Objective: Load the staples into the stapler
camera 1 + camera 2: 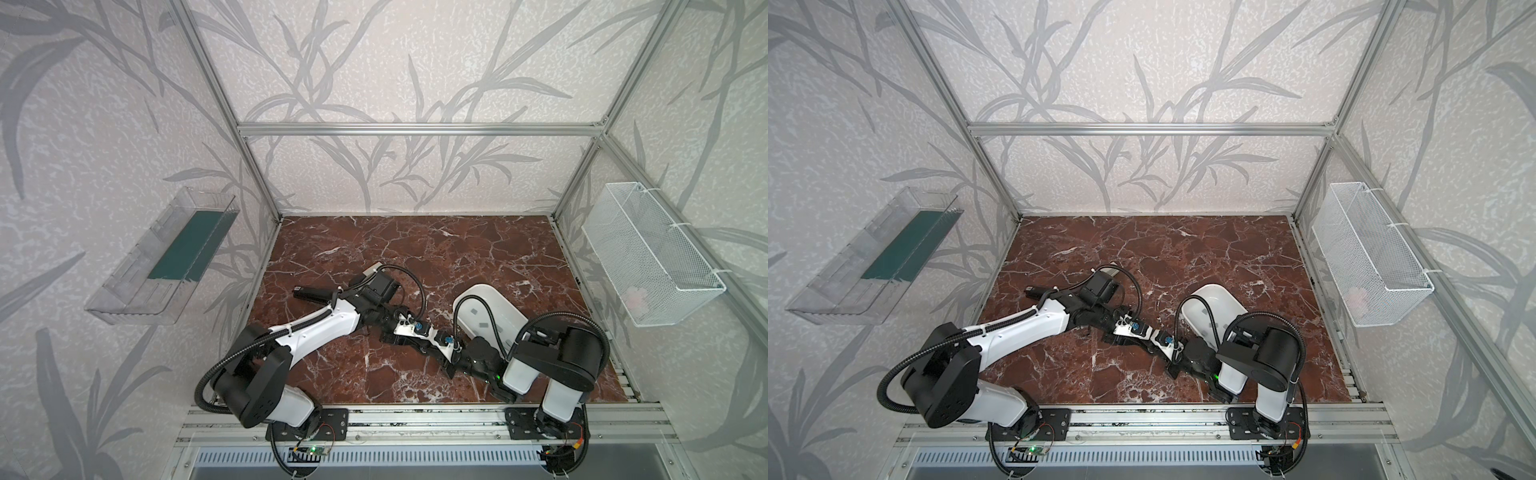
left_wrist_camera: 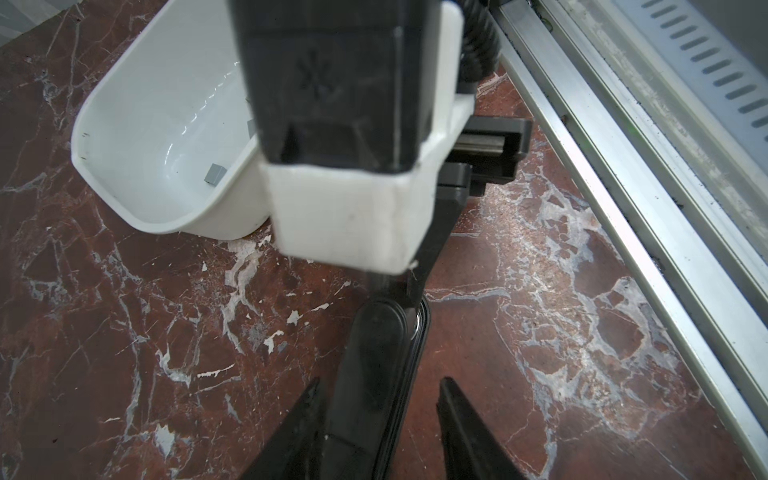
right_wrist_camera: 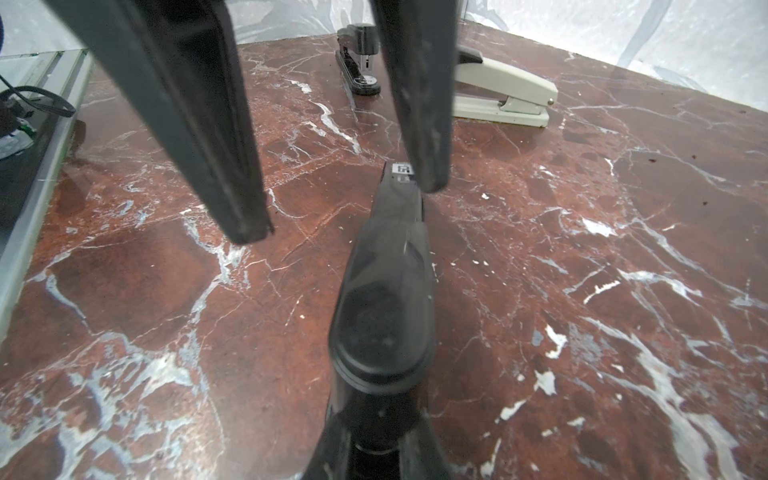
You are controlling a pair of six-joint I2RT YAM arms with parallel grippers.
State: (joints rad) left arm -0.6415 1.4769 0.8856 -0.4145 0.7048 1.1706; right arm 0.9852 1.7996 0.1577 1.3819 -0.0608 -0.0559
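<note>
Here, near the counter's (image 1: pixel 415 249) front edge, the right hand (image 3: pixel 376 453) clamps the stapler (image 3: pixel 386 291); the left hand (image 2: pixel 381 382) straddles it, narrowly parted; open counter reaches the back edge.

Pale walls (image 1: pixel 374 62) printed with grey leaves enclosed a red-brown marbled tabletop (image 1: pixel 415 249), framed in aluminium rails (image 1: pixel 415 129). A clear bin (image 1: pixel 124 282) hung on one side wall, a white wire basket (image 1: pixel 648 249) opposite.
</note>
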